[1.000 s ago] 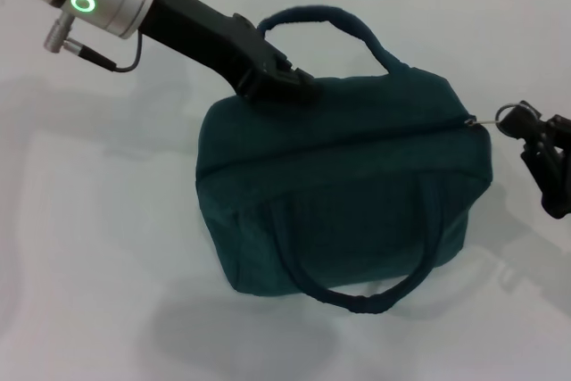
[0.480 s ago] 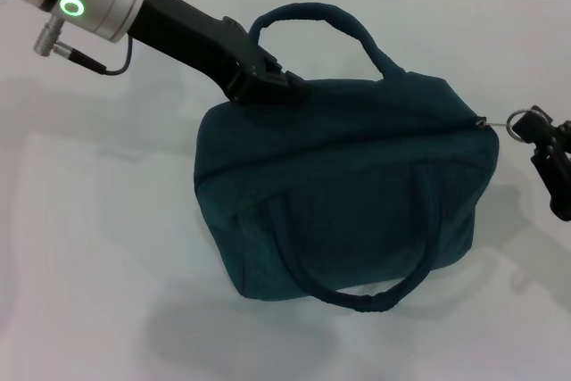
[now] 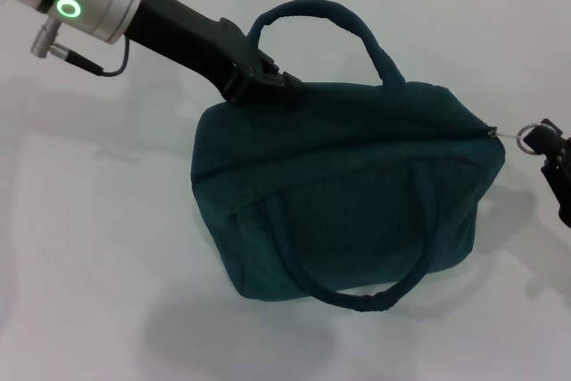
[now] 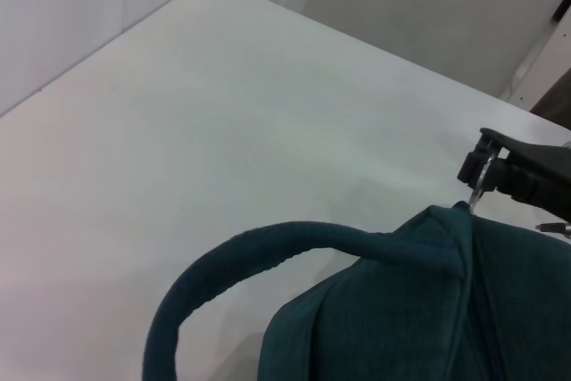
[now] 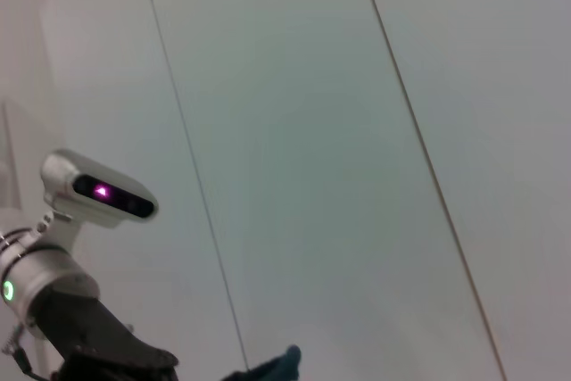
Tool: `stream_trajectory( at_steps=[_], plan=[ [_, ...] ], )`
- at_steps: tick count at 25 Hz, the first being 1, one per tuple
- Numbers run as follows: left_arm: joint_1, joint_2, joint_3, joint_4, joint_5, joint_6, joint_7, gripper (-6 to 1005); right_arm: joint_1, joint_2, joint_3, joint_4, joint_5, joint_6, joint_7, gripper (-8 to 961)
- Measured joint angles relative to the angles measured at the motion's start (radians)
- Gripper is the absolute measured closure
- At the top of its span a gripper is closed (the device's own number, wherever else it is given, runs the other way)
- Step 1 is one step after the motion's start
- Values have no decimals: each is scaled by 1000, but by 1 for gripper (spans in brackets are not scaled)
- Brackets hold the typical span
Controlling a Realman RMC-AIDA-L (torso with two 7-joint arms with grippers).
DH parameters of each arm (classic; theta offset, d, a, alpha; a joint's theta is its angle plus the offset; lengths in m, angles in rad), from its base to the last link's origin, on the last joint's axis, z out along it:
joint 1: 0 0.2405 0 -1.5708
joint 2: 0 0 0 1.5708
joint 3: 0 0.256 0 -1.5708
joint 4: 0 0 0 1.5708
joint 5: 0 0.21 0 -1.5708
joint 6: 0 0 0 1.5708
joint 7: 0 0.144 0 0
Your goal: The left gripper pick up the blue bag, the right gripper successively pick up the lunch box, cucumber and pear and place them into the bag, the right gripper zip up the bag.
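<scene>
Your right claw (image 3: 542, 138) sits at the right edge of the head view, clenched on the small metal zipper ring (image 3: 530, 130) that hangs off the right end of the blue bag (image 3: 348, 194). A thin link runs from the ring to the bag's top corner, so the claw is just beside the bag, not touching the fabric. The left wrist view shows the same claw (image 4: 486, 167) pinching the ring (image 4: 480, 186) right at the end of the zip line.

Your left claw (image 3: 268, 86) is pressed against the bag's upper left rear corner, at the foot of the rear handle (image 3: 312, 15); you cannot tell whether it is clenched or released, since its tips are hidden against the cloth. Its arm slopes up to the silver wrist with the green ring light (image 3: 68, 8).

The bag stands on the white worktop (image 3: 98, 256), zip seam closed along the top, front handle (image 3: 357, 296) drooping down the near side.
</scene>
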Motion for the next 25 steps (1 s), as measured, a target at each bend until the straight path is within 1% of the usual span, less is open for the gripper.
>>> stream_trajectory(
  at_steps=[13, 18, 25],
  plan=[
    [-3, 0, 0, 0, 4, 0, 0, 953, 8, 0, -3, 6, -6, 99, -7, 945],
    [-1, 0, 0, 0, 2, 0, 0, 953, -7, 1, 3, 0, -1, 79, -8, 945],
    [0, 0, 0, 0, 0, 0, 0, 953, -24, 1, 38, 4, -1, 52, -9, 945]
  ],
)
